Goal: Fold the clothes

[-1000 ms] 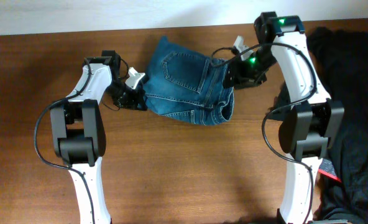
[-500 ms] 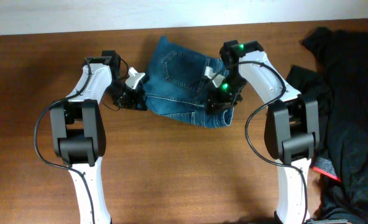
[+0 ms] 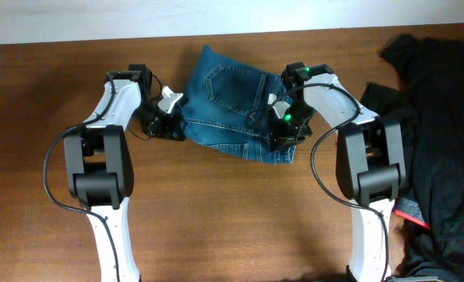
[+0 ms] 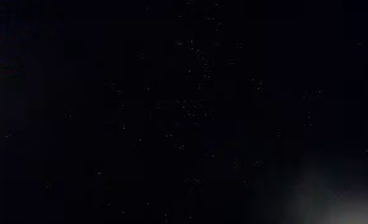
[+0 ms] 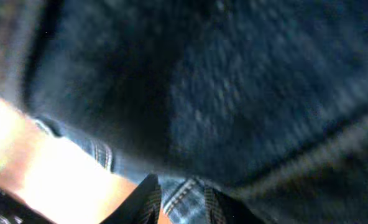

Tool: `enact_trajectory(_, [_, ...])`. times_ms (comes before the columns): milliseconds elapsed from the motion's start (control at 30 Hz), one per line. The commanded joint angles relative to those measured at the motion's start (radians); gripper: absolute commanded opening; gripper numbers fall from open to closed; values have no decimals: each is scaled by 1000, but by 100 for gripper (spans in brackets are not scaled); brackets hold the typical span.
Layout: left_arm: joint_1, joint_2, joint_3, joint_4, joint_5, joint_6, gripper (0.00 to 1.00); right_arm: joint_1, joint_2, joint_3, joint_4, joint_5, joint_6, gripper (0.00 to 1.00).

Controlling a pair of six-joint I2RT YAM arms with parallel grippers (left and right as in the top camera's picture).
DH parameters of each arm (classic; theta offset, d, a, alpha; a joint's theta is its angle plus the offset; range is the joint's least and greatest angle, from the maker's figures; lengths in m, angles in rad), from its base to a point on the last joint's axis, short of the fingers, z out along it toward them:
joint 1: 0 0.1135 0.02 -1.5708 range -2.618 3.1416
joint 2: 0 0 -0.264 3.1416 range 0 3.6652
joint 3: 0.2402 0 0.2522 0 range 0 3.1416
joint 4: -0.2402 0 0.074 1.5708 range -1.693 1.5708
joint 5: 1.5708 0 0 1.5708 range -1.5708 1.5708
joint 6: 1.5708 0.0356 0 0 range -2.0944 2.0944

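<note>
The blue denim jeans [image 3: 224, 102] lie folded in a compact bundle at the table's far middle, a back pocket facing up. My left gripper [image 3: 172, 128] sits at the bundle's left edge, its fingertips hidden against the denim; the left wrist view is black. My right gripper [image 3: 281, 133] is down on the bundle's right lower part. In the right wrist view its two fingers [image 5: 181, 202] stand close together with a stitched denim seam between them, and the jeans [image 5: 234, 93] fill most of the frame.
A heap of black clothes [image 3: 444, 117] covers the table's right side, with a small red item [image 3: 412, 211] at its lower edge. The brown wooden table [image 3: 216, 219] stretches in front of the jeans and shows in the right wrist view [image 5: 47, 168].
My right gripper has moved from the jeans' upper right edge down and left onto the bundle's right lower part, and the bulging fold there now lies flatter. The left arm has not moved.
</note>
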State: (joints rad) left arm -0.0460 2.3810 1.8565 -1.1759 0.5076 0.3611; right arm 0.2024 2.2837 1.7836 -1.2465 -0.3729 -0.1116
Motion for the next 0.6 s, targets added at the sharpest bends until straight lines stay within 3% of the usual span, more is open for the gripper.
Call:
enact_trajectory(0, [17,-3,73,-38,-18,23,0,-19,-72,106,-14,36,-11,29])
enact_trajectory(100, [29,-43,141,-76,-6,23,0,-19,-136,221,-31,37,-16,30])
enact_trajectory(200, [39,-100,202,-93,-8,23,0,-19,-173,337,-29,46,-15,44])
enact_trajectory(300, [52,-151,237,-59,-13,23,1,-19,-175,423,-4,71,-15,44])
enact_trajectory(567, [62,-157,235,74,-70,22,7,5,-67,414,50,71,-14,44])
